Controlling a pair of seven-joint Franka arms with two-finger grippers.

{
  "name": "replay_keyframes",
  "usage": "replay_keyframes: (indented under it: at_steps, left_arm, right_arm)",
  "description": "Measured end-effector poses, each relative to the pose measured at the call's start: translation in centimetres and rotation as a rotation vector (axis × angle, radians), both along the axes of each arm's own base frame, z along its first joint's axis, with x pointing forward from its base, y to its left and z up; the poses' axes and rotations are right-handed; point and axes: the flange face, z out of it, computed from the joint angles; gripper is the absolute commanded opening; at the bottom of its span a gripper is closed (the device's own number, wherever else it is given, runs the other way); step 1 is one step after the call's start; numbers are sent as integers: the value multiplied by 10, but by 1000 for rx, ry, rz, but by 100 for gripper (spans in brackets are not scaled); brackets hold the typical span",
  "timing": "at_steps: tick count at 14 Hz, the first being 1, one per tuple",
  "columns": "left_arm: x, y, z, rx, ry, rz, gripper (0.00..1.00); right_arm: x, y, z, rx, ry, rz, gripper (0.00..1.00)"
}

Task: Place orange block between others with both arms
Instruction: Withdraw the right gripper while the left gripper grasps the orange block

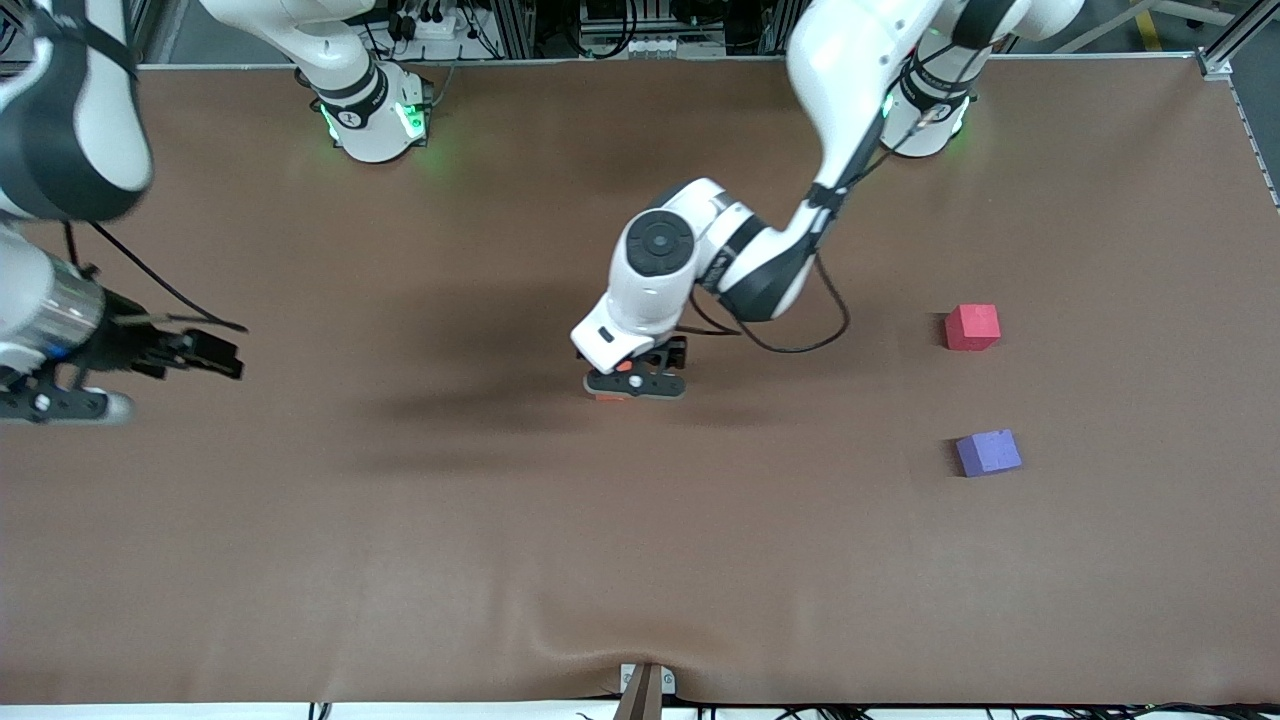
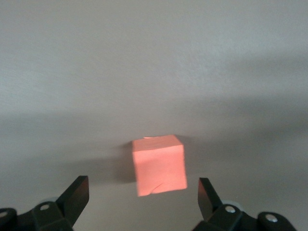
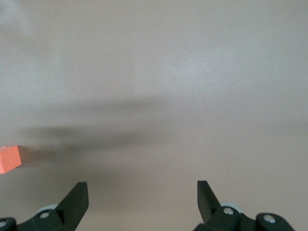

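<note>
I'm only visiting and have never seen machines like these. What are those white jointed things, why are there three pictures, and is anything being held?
They are two robot arms bolted along one edge of a brown table. The big picture looks down from a high camera facing them; the other two come from cameras on each arm's wrist. The left gripper hangs open right over the orange block, fingers either side, not yet gripping. The right gripper is moving, open, over its arm's end of the table, holding nothing. A pinkish-red cube and a purple cube lie toward the left arm's end, the purple one nearer the camera, with a gap between them.
</note>
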Motion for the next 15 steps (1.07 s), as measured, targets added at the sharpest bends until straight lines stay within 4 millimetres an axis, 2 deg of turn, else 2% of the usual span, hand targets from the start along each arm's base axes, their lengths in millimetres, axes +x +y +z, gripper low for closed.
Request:
replay_keyframes:
  at_steps: [3, 7, 9, 12, 13, 15]
  left_arm:
    - [-14, -15, -39, 14, 12, -3, 100]
    - [-12, -12, -58, 35, 19, 7, 100]
    - [-12, -12, -62, 36, 16, 33, 100]
    - [-13, -17, -66, 14, -2, 68, 100]
    - [-15, -19, -70, 10, -3, 78, 97]
    - [-19, -22, -76, 9, -1, 96, 83]
  right_arm:
    - [-25, -32, 36, 7, 5, -43, 100]
    - [-62, -57, 85, -56, -16, -12, 100]
    - [-72, -65, 92, -55, -4, -17, 100]
    - [-76, -66, 91, -53, 17, -19, 100]
    - [-76, -66, 90, -52, 20, -18, 100]
    - [-77, -70, 89, -47, 27, -26, 100]
